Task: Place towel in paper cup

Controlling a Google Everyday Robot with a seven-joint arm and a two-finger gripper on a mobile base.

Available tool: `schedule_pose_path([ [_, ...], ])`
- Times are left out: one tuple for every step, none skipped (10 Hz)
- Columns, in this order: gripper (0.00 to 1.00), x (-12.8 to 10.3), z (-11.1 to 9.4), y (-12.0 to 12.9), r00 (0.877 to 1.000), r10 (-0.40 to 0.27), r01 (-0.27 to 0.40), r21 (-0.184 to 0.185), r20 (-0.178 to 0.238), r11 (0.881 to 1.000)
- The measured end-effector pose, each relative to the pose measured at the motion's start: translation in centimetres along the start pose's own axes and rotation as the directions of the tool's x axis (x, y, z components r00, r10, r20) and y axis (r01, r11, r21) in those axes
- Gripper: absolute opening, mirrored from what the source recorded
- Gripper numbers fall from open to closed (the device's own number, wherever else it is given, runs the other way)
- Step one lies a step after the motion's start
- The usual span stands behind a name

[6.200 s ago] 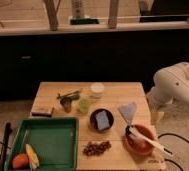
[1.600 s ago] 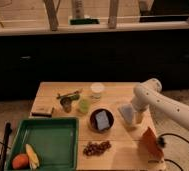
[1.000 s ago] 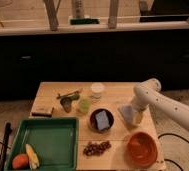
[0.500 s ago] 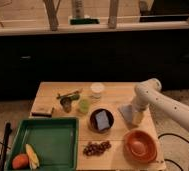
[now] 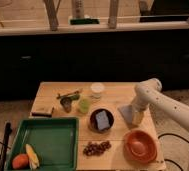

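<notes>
The towel (image 5: 127, 112) is a pale grey-blue cloth lying on the wooden table (image 5: 118, 95), right of the black bowl (image 5: 94, 124). My gripper (image 5: 136, 117) is down at the towel's right edge, touching or just above it, at the end of the white arm (image 5: 160, 102) coming in from the right. The paper cup (image 5: 97, 90) stands upright at the back middle of the table, well left of the gripper. Part of the towel is hidden under the gripper.
A light-blue rectangle (image 5: 102, 120) lies in the black bowl. A green cup (image 5: 84, 105) and a dark metallic cup (image 5: 66, 104) stand left of it. An orange bowl (image 5: 139, 146) sits front right, grapes (image 5: 96, 148) front middle. A green tray (image 5: 53, 142) holds fruit.
The arm swung from above the orange bowl leftward and down to the towel. Over the last second it has hardly moved. The towel lies where it was.
</notes>
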Motion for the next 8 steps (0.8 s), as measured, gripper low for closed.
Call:
schedule_pose_path([
  [0.80, -0.25, -0.07, 0.03, 1.000, -0.004, 0.004, 0.004, 0.006, 1.000],
  [0.80, -0.36, -0.06, 0.10, 1.000, -0.007, 0.007, 0.005, 0.008, 1.000],
  [0.80, -0.53, -0.10, 0.14, 1.000, -0.013, 0.013, 0.008, 0.012, 1.000],
  [0.80, -0.60, -0.18, 0.17, 1.000, -0.020, 0.020, 0.012, 0.015, 1.000],
  [0.80, -0.69, -0.24, 0.14, 1.000, -0.026, 0.026, 0.015, 0.017, 1.000],
  [0.80, -0.77, -0.28, 0.06, 0.999, -0.033, 0.032, 0.017, 0.019, 0.999],
  [0.80, -0.92, -0.39, -0.08, 0.999, -0.043, 0.042, 0.021, 0.025, 0.999],
  [0.80, -0.91, -0.47, -0.15, 0.998, -0.051, 0.050, 0.030, 0.035, 0.998],
])
